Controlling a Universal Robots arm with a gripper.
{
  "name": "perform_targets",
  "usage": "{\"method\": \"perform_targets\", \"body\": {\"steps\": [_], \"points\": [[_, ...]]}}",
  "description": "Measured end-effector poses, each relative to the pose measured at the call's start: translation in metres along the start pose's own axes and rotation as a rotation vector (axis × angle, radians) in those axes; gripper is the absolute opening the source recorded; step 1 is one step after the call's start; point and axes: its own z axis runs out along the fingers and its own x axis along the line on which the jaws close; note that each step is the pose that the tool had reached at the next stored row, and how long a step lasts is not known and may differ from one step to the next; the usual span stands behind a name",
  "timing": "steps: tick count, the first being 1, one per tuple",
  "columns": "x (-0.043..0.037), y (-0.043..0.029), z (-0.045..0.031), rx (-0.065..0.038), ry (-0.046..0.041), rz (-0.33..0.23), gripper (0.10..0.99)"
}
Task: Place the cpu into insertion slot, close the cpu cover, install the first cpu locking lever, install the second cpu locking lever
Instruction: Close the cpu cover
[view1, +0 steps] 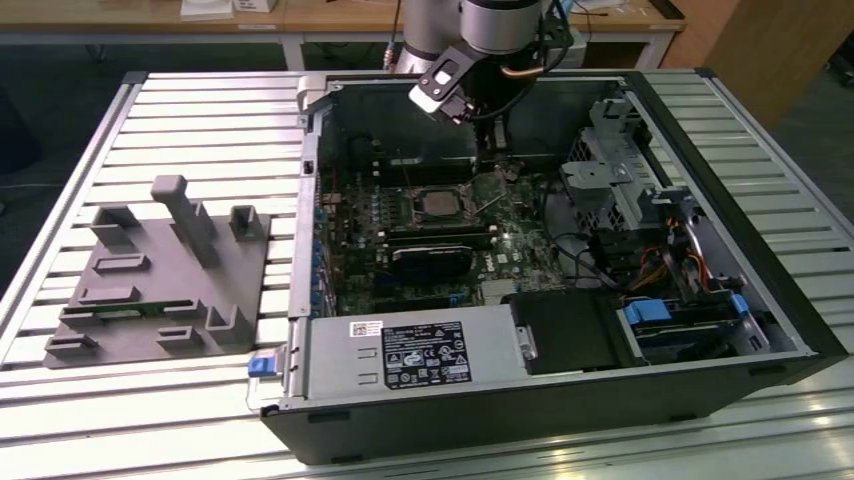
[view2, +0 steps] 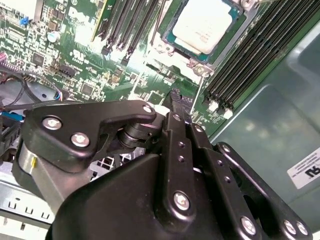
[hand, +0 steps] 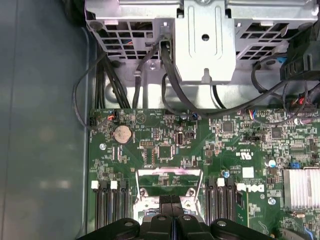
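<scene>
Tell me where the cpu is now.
In the second wrist view the cpu lies seated in the insertion slot, between black memory slots, just past the gripper.

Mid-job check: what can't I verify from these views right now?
1. Locking lever: its end runs behind the gripper in the second wrist view, so latched or free is unclear.
2. The cpu: cut off by the picture edge in the second wrist view.
3. The insertion slot: partly hidden behind the gripper in the first wrist view.
</scene>
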Motion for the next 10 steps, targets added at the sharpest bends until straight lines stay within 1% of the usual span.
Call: {"method": "perform_targets", "body": {"steps": [5,10], "points": [[0.0002,0.0070,0.0006,0.000,0.0000,0.000,0.106],[0.0005,0.0201,0.0018,0.000,0.0002,0.000,0.106]]}}
